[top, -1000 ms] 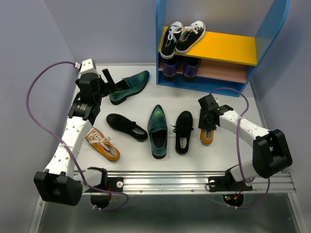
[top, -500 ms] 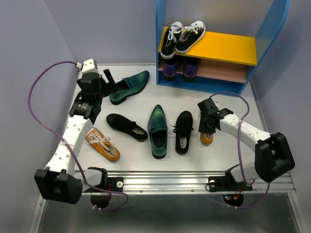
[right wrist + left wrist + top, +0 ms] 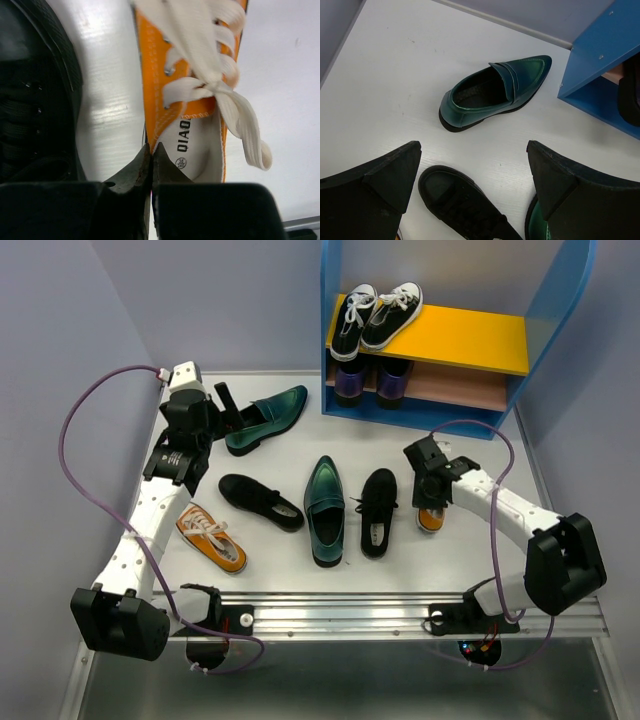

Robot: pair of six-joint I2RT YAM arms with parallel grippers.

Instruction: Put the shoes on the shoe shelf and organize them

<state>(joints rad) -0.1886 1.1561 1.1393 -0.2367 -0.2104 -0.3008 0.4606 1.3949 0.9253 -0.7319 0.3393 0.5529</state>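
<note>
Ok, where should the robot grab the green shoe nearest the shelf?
Probably the heel rim of the green loafer, coming down from above. It stands on its sole with the opening up, so one finger can slip inside and one outside. The open left gripper is already on its heel side.
</note>
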